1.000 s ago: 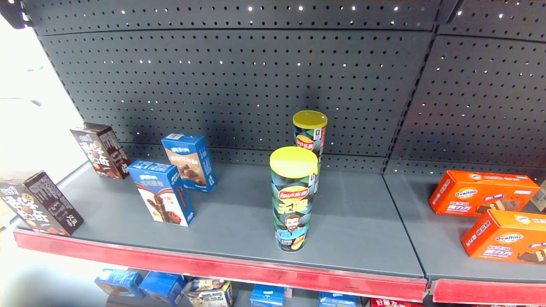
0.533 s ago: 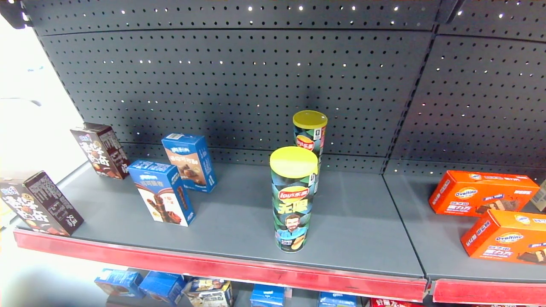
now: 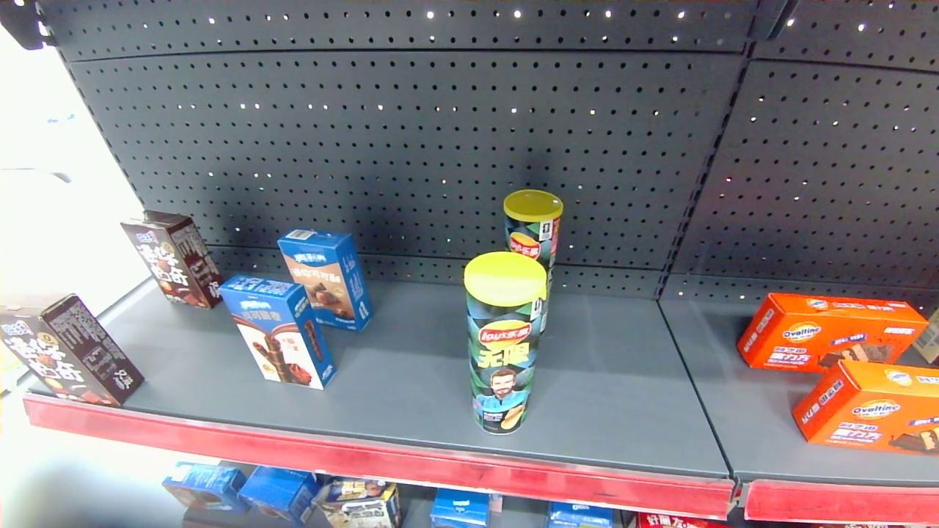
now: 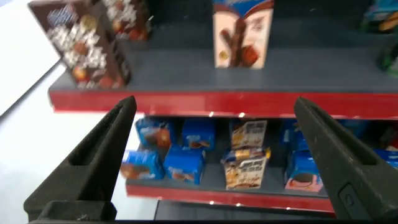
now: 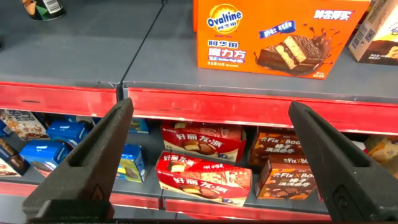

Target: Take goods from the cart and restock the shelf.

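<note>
My left gripper (image 4: 214, 102) and right gripper (image 5: 209, 104) hang with fingers spread, empty, before the grey red-edged metal shelf (image 3: 623, 396).

The left gripper (image 4: 214, 104) stands wide open, its two dark, wedge-shaped fingers (image 4: 99, 158) spread far apart and tapering toward their tips, with nothing held between them. The right gripper (image 5: 211, 107) takes the same pose, its fingers (image 5: 339, 168) splayed wide and empty. Both seem to be held roughly level and pointing forward, though the tilt is hard to judge.
</note>
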### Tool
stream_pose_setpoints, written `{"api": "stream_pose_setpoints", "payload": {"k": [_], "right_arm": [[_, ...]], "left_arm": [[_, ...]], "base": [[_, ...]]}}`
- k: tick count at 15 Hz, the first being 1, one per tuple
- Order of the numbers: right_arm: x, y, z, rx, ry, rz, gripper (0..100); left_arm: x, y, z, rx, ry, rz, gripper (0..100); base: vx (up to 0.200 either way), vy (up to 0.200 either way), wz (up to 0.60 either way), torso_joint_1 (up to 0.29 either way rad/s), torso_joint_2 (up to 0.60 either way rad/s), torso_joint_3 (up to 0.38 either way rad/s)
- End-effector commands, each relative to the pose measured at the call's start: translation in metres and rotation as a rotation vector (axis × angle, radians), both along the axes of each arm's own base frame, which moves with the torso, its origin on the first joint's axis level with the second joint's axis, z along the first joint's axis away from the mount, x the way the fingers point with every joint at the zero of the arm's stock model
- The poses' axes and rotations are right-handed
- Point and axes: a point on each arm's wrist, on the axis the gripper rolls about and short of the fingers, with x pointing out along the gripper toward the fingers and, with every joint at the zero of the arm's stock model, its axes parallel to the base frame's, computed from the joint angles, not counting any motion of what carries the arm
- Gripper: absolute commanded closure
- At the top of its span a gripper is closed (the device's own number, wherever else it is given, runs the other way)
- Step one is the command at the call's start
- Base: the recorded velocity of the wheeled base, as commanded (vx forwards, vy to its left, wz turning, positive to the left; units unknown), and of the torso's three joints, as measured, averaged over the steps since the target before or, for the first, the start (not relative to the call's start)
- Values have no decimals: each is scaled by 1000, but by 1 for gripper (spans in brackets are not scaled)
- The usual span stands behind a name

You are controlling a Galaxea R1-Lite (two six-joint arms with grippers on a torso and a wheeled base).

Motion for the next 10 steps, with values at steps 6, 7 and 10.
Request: {"api": "stream_pose_setpoints", "payload": {"k": [6, 7, 10], "right_arm": [[0, 0, 0, 0, 2, 0, 0], [0, 0, 0, 0, 2, 0, 0], [0, 0, 0, 0, 2, 0, 0]], "left_arm": [[82, -24, 64, 136, 108, -424, 0], [93, -30, 74, 129, 112, -447, 0], [114, -33, 104, 132, 132, -419, 0]], "base": [[0, 0, 0, 0, 0, 0], [0, 0, 0, 0, 0, 0], [0, 0, 0, 0, 0, 0]]}}
